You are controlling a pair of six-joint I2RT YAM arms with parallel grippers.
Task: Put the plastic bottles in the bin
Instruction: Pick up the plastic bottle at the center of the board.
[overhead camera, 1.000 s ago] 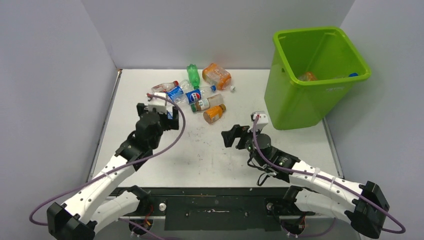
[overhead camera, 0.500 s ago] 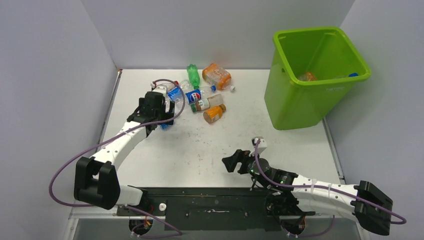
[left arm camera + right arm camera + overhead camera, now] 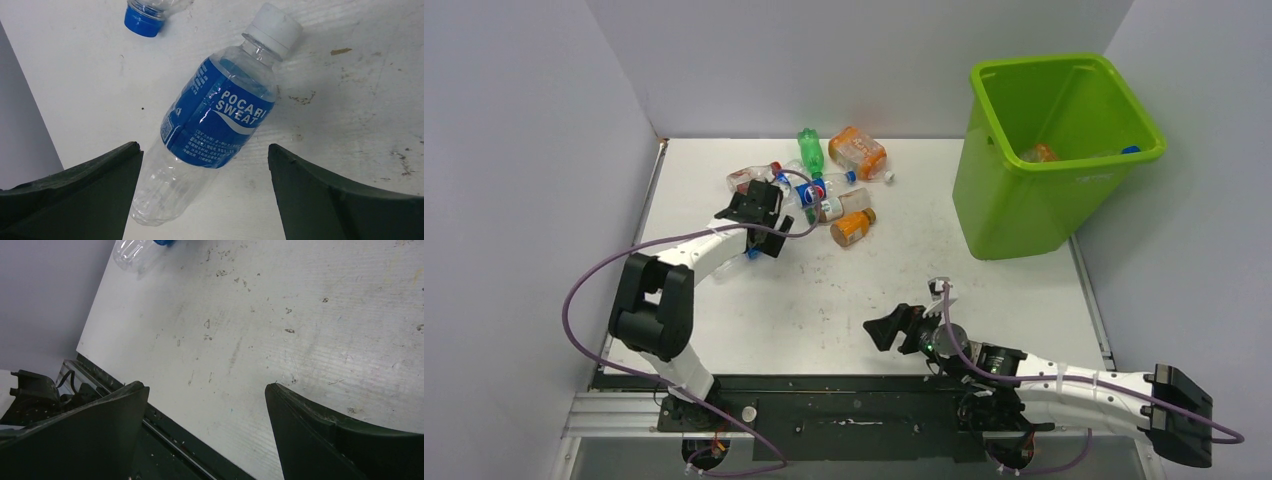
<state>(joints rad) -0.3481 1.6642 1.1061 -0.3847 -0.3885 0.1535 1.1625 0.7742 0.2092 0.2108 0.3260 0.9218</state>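
**Toward the far-left of the table, an open end effector hangs over a blue-labelled bottle**

The left end effector (image 3: 202,150) is released. Its jaws are spread wide to either side of a clear Pocari Sweat bottle (image 3: 215,125), which lies flat on the table (image 3: 874,290) with its white cap pointing away from the wrist. Just past that bottle lies a blue-capped bottle (image 3: 145,17), only its neck in the wrist view.

More plastic bottles lie bunched near the middle of the far edge: a green bottle (image 3: 810,150), a large orange bottle (image 3: 857,152), a Pepsi bottle (image 3: 814,190) and a small orange bottle (image 3: 852,228). The bin (image 3: 1014,205) stands at the far-right corner, with an orange-tinted bottle (image 3: 1039,153) lying inside it.

The right end effector (image 3: 886,328) sits low by the near edge. It is also released, jaws apart and gripping nothing.
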